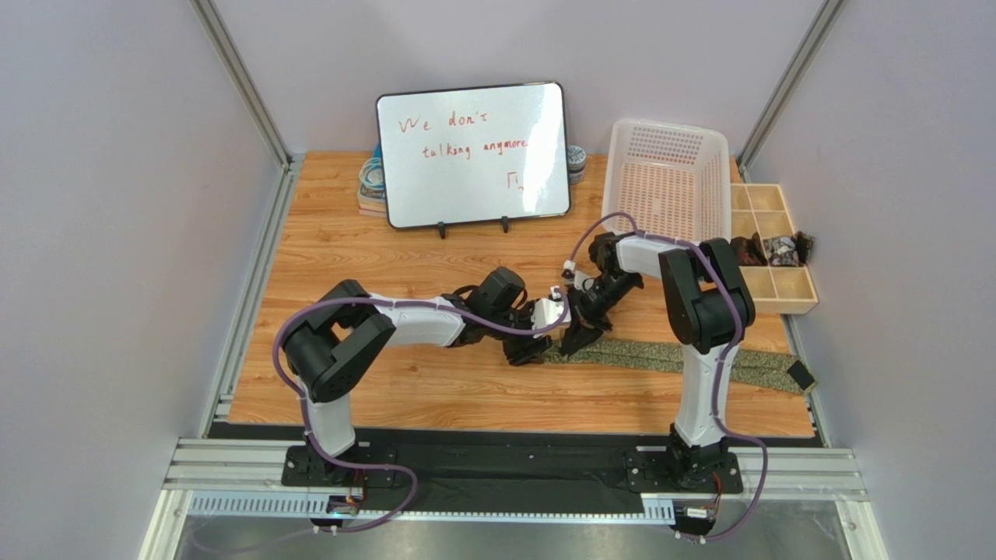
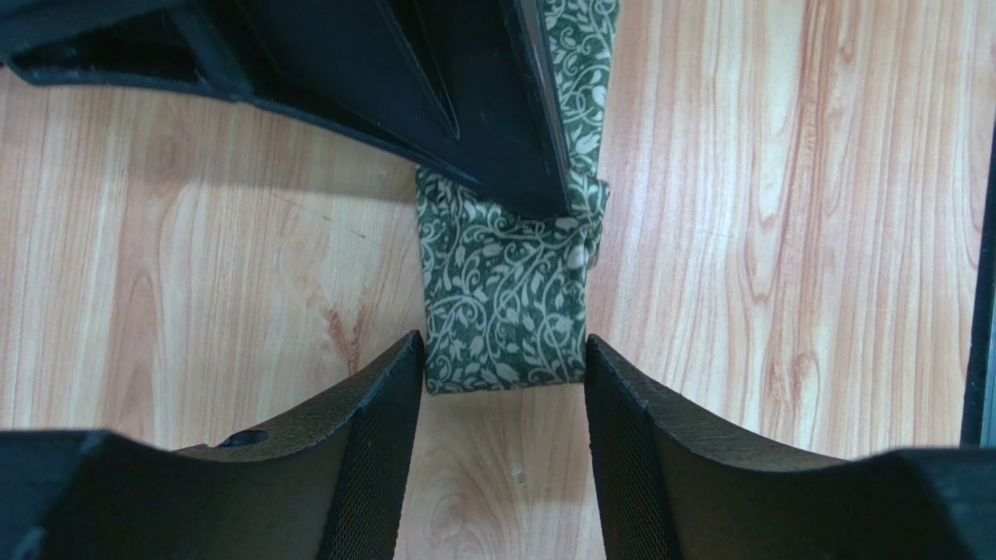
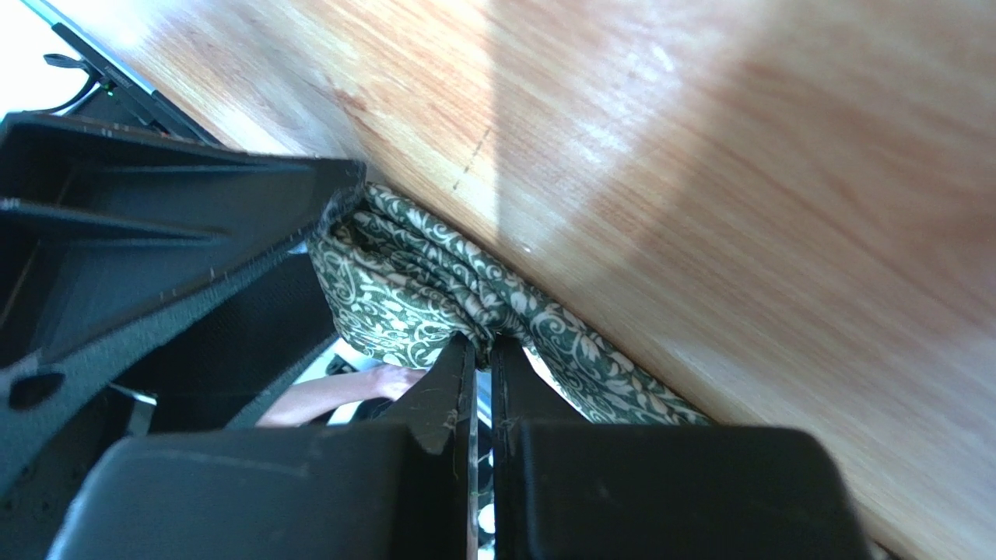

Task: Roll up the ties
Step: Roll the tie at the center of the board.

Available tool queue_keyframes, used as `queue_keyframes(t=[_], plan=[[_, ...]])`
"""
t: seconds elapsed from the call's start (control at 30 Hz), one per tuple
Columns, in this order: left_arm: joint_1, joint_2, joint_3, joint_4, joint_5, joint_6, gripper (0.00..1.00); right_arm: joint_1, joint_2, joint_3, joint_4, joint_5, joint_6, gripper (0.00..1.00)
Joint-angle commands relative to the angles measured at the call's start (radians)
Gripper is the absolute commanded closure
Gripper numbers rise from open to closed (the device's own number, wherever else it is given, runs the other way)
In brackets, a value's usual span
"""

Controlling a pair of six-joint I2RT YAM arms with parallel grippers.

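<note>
Left gripper (image 2: 503, 350) open, fingers flanking folded tie (image 2: 503, 280) end at frame centre; we judge it positioned to turn roll. Right gripper (image 3: 482, 350) closed, pinching fold as anchor. Remainder trails lower right across table (image 1: 351, 385).

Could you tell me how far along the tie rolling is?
Done: only a first fold at the left end of the tie. In hand: the right gripper pinches that fold while the left gripper stands open astride it. Left: nearly the whole tie lies flat across the table, unrolled.
</note>
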Motion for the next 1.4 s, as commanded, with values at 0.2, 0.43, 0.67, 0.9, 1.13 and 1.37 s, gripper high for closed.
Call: queue_keyframes(t=[0.2,0.43,0.67,0.9,1.13,1.37], plan=[[-0.014,0.032,0.043,-0.008,0.007,0.038,0.41,0.041,0.122,-0.011,0.171,0.288,0.028,1.0],[-0.014,-0.009,-0.002,-0.017,-0.001,0.063,0.4,0.079,0.156,0.022,0.219,0.259,0.067,1.0],[-0.014,0.015,0.008,-0.028,-0.045,0.05,0.46,0.082,0.141,0.002,0.283,0.15,0.117,1.0],[-0.014,-0.002,-0.003,-0.086,-0.077,0.073,0.72,0.029,0.006,-0.004,0.228,0.062,0.107,0.88],[-0.014,0.005,-0.002,-0.118,-0.093,0.084,0.78,0.027,-0.091,-0.001,0.161,0.018,0.11,0.64],[-0.014,0.012,-0.003,-0.124,-0.1,0.09,0.78,0.039,-0.111,0.026,0.162,0.004,0.135,0.64]])
